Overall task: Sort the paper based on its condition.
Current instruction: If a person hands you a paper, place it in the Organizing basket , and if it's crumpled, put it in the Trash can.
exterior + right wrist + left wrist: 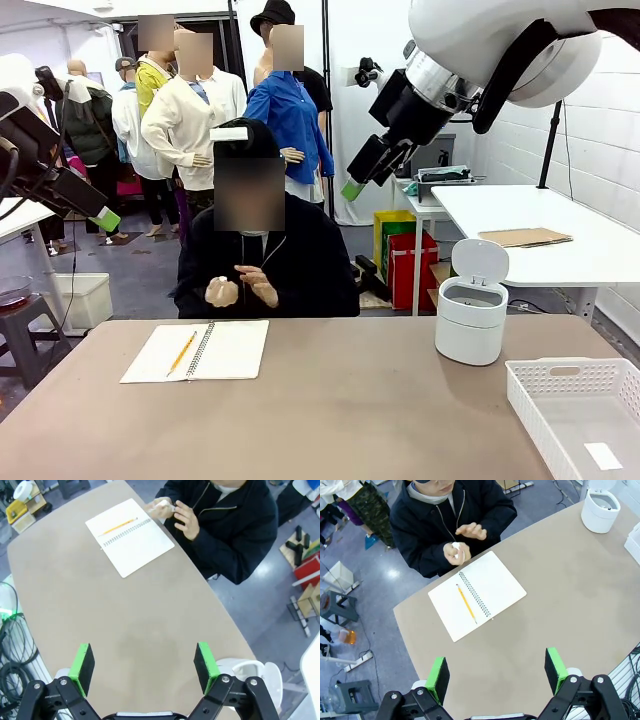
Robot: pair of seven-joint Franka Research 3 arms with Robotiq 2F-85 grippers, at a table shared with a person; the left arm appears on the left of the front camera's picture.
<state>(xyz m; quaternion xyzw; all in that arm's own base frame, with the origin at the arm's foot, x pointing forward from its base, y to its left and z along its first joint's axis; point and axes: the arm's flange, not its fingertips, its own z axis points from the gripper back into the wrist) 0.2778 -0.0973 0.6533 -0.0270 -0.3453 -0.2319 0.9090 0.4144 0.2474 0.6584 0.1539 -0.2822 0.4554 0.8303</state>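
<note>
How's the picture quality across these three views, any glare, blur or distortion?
Front view: even light, no glare on the table. Left wrist view: table edge bows, glare spot on the floor. Right wrist view: same bowing, notebook sharp.

Table (340, 420): the centre and near edge are bare, and passage is unobstructed from the left edge to the middle.

Far-left quarter: an open notebook (232, 350) lies flat with a pencil (182, 353) on its left page, forming a low obstacle.

Far edge, towards the right: a white bin (471, 325) stands upright with its lid raised and is the tallest obstacle.

Near right corner: a white basket (570, 367) with raised walls. A gap separates the bin and basket.

The person's hands (242, 290) are held just beyond the far edge, behind the notebook.

The left gripper (497, 672) and right gripper (145, 662) hang well above the surface with jaws spread.
</note>
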